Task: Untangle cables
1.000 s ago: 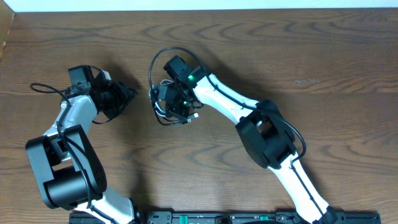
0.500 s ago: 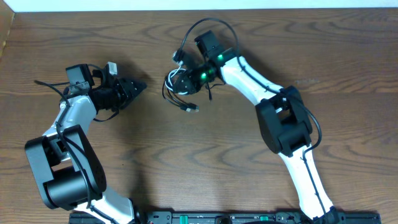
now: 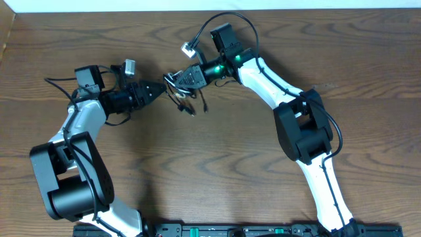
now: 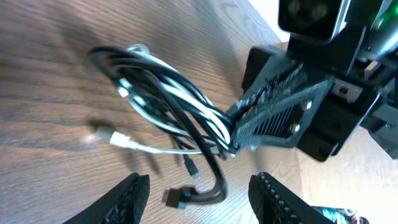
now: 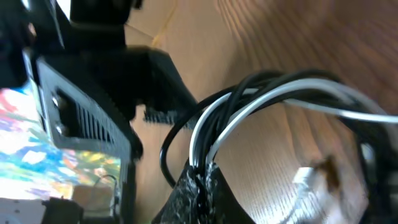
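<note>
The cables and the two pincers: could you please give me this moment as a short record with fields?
cables: black and white cords bunched in one tangled loop
right pincer: shut on the cables at one side of the loop
left pincer: open, facing the bundle, gripping nothing
pincers: tip to tip near the middle of the overhead view
untangled: not yet

The black left pincer [image 3: 156,88] pointed at the black right pincer [image 3: 173,78], nearly tip to tip, its jaws spread. The right pincer's jaws were clamped tight, its white arm [image 3: 266,76] stretched behind it.
</note>
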`<state>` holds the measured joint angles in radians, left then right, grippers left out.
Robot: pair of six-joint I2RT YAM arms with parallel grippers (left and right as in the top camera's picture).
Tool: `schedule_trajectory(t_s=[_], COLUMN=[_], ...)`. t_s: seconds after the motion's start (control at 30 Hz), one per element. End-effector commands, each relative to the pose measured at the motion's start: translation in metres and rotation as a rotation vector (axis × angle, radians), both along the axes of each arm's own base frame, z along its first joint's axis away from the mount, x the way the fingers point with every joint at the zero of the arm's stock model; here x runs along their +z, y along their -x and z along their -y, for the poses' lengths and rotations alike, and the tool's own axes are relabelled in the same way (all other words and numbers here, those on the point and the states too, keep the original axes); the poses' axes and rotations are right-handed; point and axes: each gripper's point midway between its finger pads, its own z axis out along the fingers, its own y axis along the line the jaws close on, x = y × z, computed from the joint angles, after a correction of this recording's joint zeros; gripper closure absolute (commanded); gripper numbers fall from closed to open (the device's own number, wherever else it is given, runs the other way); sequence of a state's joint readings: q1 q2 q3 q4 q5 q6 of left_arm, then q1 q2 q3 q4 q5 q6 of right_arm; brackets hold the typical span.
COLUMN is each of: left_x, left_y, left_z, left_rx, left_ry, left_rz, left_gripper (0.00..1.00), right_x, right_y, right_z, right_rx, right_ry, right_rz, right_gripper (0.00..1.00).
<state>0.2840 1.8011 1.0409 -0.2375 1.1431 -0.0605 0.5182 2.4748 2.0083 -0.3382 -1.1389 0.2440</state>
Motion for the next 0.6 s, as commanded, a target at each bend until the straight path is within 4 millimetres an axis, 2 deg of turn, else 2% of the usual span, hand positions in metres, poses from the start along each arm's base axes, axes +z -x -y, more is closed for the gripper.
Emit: schedule_trajectory(t_s=[0.0, 0.13, 0.3, 0.43, 0.57], left_x=[0.011, 0.011, 0.011, -0.015, -0.048], left_y=[0.0, 0.0, -0.001, -0.009, -0.005], left_z=[0.002, 0.003, 0.002, -0.02, -0.056], left_rx=[-0.025, -0.026, -0.023, 0.126, 0.355], left_ry=[0.005, 0.007, 0.001, -0.116, -0.241], left_rz=[0.05, 0.051, 0.053, -0.087, -0.306], left_gripper=[0.45, 0.45, 0.45, 0.45, 0.44], right_x=[0.027, 0.037, 0.037, 0.029, 0.011], right_y=[-0.001, -0.004, -0.005, 0.002, 0.011], right_z=[-0.003, -0.006, -0.006, -0.005, -0.002], right_rx=[0.001, -0.005, -0.011, 0.018, 0.041], right_ry=[-0.053, -0.082, -0.081, -0.065, -0.011], right_rz=[-0.072, -0.086, -0.099, -0.063, 0.004], right_gripper=[0.99, 0.99, 0.99, 0.97, 0.78])
